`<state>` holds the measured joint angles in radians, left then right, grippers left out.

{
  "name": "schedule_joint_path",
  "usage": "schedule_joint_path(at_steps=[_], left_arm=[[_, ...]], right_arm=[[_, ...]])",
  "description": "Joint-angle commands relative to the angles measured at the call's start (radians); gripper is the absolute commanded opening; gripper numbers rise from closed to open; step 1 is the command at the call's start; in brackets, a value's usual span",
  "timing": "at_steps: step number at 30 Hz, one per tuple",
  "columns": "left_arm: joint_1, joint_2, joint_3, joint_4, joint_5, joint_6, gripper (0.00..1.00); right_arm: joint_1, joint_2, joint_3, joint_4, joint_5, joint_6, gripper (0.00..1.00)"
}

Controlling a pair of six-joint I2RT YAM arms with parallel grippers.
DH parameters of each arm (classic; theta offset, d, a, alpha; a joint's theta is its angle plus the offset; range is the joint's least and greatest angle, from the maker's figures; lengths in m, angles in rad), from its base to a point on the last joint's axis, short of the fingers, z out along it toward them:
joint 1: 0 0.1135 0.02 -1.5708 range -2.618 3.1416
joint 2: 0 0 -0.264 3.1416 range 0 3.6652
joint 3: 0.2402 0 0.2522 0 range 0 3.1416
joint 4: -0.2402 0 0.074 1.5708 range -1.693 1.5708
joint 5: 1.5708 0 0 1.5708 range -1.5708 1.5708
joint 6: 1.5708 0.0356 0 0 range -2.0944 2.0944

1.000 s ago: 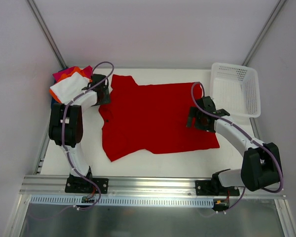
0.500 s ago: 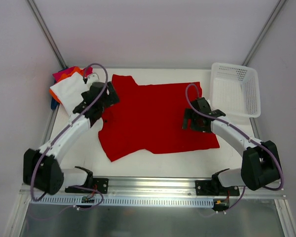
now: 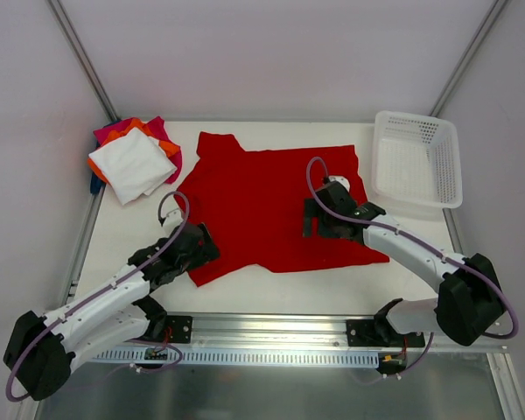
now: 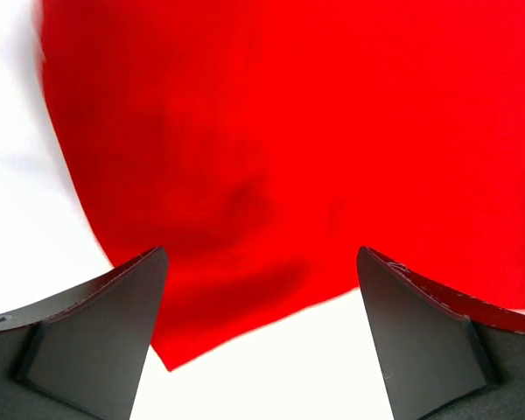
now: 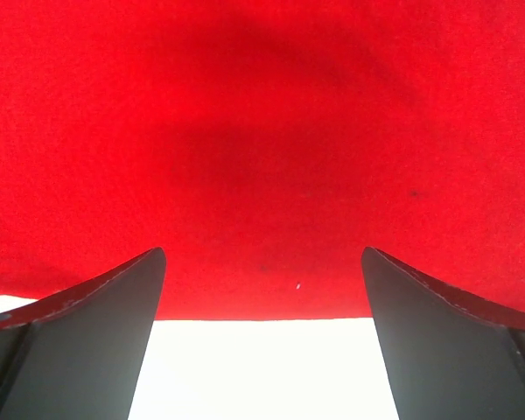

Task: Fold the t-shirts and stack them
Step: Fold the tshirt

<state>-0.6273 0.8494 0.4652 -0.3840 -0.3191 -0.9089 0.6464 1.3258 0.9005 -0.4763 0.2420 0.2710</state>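
**Both claws spread above the near edge of the red t-shirt (image 3: 262, 197)**

The shirt lies flat on the table (image 3: 271, 284), long axis left to right, close beside the folded stack (image 3: 133, 162) at the far left corner. The left claw (image 4: 261, 262) is spread and empty, and the shirt's near left corner shows between its fingers. The right claw (image 5: 262, 255) is also spread and empty, with the near hem running straight across between its fingers. Judgement: each arm is nearest its own end of that hem, so a two-point pinch there is the likely next move.
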Motion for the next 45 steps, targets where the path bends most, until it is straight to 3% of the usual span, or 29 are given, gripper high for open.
schedule_joint_path(at_steps=[1,8,15,22,35,39,40,43,45], left_arm=[[-0.092,-0.064,-0.048,-0.107,0.012,-0.201,0.90],[-0.378,-0.075,-0.063,-0.246,-0.086,-0.522,0.88],[-0.574,0.095,0.035,-0.398,-0.202,-0.726,0.88],[-0.600,0.080,0.063,-0.552,-0.305,-0.818,0.88],[-0.600,0.204,0.024,-0.527,-0.348,-0.895,0.82],[-0.600,0.234,0.015,-0.461,-0.359,-0.869,0.70],[-0.600,0.235,0.015,-0.446,-0.362,-0.866,0.61],[-0.600,0.224,0.001,-0.426,-0.373,-0.861,0.49],[-0.598,0.217,-0.011,-0.402,-0.379,-0.849,0.47]], right_arm=[[0.024,-0.034,0.012,0.004,0.049,0.039,0.99],[0.033,-0.091,-0.048,-0.004,0.085,0.056,0.99],[0.035,-0.125,-0.087,-0.015,0.103,0.070,1.00],[0.035,-0.126,-0.104,-0.013,0.106,0.071,0.99],[0.035,-0.073,-0.098,0.002,0.103,0.068,0.99],[0.033,-0.054,-0.097,0.011,0.095,0.070,1.00],[0.035,-0.051,-0.097,0.011,0.095,0.070,0.99],[0.035,-0.036,-0.089,0.011,0.097,0.066,0.99],[0.033,-0.027,-0.084,0.010,0.097,0.066,0.99]])
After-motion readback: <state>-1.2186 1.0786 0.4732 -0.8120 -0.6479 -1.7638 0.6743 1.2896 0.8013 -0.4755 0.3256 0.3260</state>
